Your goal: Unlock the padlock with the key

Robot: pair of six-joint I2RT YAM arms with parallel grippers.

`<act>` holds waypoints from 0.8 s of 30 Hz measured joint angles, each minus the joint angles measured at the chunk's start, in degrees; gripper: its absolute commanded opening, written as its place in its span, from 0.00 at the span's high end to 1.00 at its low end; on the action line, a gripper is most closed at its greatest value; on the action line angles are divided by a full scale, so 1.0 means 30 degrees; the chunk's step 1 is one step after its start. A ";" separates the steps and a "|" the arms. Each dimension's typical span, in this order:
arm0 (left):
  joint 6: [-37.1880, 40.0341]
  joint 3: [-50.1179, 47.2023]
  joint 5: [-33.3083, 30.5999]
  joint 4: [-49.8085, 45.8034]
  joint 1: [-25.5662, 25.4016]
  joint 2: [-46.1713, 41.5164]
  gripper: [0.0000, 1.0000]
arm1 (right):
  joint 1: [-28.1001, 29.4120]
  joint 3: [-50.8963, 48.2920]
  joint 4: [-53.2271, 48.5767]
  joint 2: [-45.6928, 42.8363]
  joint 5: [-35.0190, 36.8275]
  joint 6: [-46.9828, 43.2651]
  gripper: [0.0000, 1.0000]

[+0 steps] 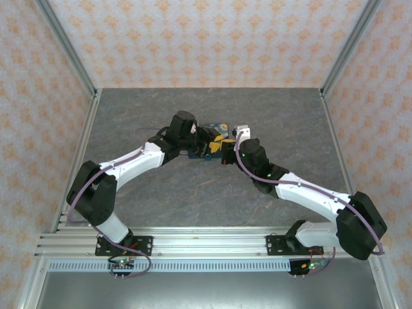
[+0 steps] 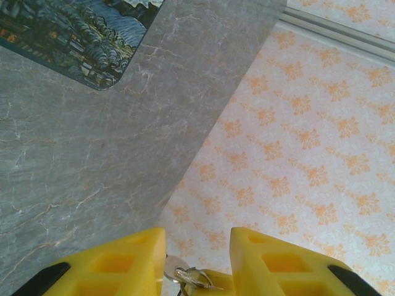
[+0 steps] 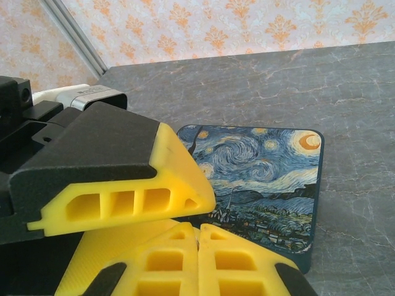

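Left wrist: your left gripper (image 2: 197, 240) has its fingers apart with the key (image 2: 188, 277) between them, likely for a regrip. Your right gripper (image 3: 197, 237), fingers pressed together, sits just beside it above the mat (image 3: 259, 179), seemingly to steady the exchange

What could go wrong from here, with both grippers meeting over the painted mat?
1. The key ring sits low between the parted fingers of the left gripper, not visibly clamped; it could slip out.
2. In the right wrist view, a finger of the left gripper crosses just above the shut right gripper; they may collide over the mat.
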 measured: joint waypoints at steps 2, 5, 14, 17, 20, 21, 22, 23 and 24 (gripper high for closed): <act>-0.0007 0.0022 0.0007 0.0000 0.0000 0.0095 0.71 | 0.0000 0.0000 0.0000 0.0000 0.0000 0.0000 1.00; -0.0007 0.0022 0.0000 0.0000 0.0000 0.0197 0.74 | 0.0000 0.0000 0.0000 0.0000 0.0000 0.0000 1.00; -0.0007 0.0066 -0.0058 0.0015 0.0000 0.0430 0.85 | 0.0000 0.0000 -0.0007 0.0036 0.0007 -0.0007 1.00; -0.0036 0.0102 -0.0138 0.0007 0.0000 0.0430 0.92 | 0.0000 0.0007 0.0000 0.0066 0.0007 -0.0007 1.00; -0.0007 0.0175 -0.0423 0.0073 0.0000 0.0459 1.00 | 0.0000 0.0000 -0.0022 0.0073 0.0007 0.0000 0.95; -0.0073 0.0204 -0.0474 0.0102 0.0000 0.0466 1.00 | 0.0000 0.0000 -0.0022 0.0073 0.0007 -0.0007 0.86; -0.0066 0.0226 -0.0481 0.0131 0.0000 0.0488 1.00 | 0.0000 0.0000 -0.0015 0.0073 0.0015 0.0058 0.74; -0.0029 0.0240 -0.0481 0.0146 0.0000 0.0503 1.00 | 0.0000 0.0000 -0.0015 0.0073 0.0036 0.0036 0.66; 0.0036 0.0240 -0.0481 0.0138 -0.0007 0.0517 1.00 | 0.0007 0.0000 -0.0029 0.0036 0.0087 0.0168 0.61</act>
